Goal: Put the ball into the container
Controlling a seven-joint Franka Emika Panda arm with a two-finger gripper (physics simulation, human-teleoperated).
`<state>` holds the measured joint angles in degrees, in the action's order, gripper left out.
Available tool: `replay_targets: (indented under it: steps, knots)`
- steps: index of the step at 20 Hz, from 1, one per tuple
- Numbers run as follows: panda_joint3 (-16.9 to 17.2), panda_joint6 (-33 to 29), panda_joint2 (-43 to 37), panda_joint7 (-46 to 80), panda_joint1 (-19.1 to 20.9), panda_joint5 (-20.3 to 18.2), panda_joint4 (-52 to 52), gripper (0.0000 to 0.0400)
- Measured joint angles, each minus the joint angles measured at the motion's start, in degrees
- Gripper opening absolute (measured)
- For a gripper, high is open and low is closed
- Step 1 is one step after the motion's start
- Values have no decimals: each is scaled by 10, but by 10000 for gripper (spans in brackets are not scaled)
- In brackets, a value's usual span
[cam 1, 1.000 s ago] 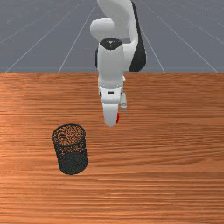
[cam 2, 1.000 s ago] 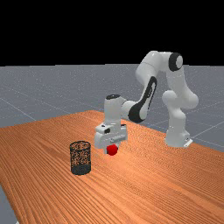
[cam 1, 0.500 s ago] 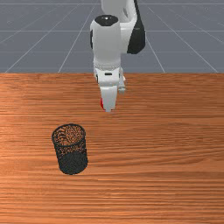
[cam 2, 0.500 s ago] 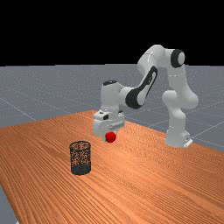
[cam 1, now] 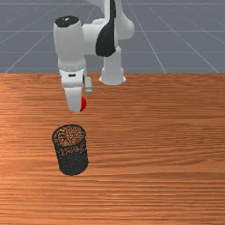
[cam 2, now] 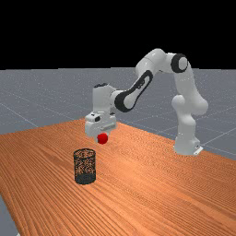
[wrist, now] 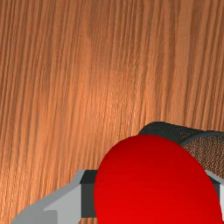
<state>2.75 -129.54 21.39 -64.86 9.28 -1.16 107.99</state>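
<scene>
Nearest in the front view, on the front view's left, the container (cam 1: pixel 73 164) is seen standing upright on the worktop (cam 1: pixel 154 154). It is made of dark mesh, with a round open rim and a denser dark band around its foot. Wood grain can be glimpsed through its wall in the far view.

Farther back, the red ball (cam 2: pixel 103 138) is held aloft by the pincer (cam 2: pixel 100 137). In the far view it is carried higher than the container's rim and a little to the far view's right of it. In the front view, part of the ball is covered by the white hand (cam 1: pixel 72 81), which is pointed downward. In the wrist view, the ball is gripped between both fingers (wrist: pixel 88 193), which are kept apart by its width, a dark pad being pressed against its side. Part of the container is hidden behind the ball there, near one finger.

Behind the hand, the arm (cam 2: pixel 136 92) is bent at a raised elbow, its white links being broken up by black sections. Farther still, its base (cam 2: pixel 186 146) is planted on the worktop, near the edge. Beyond that, a grey floor (cam 2: pixel 41 94) is crossed by pale lines.
</scene>
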Motion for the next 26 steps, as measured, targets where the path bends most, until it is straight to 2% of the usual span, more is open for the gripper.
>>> replay_targets:
  steps: [4, 9, 12, 13, 17, 18, 20, 26]
  knots:
    - [8, 8, 15, -9, 17, -3, -22, 279]
    - [8, 71, 90, 14, 12, -3, -145, 280]
    - [8, 70, 111, 24, 10, -7, -176, 279]
    - [8, 100, 124, 16, 11, -3, -200, 280]
    - [11, 124, 141, 1, 22, -2, -229, 280]
    - [11, 113, 138, -3, 26, -4, -223, 280]
    - [14, 137, 152, -8, 31, -2, -248, 280]
    - [15, 116, 176, -7, 33, -2, -245, 279]
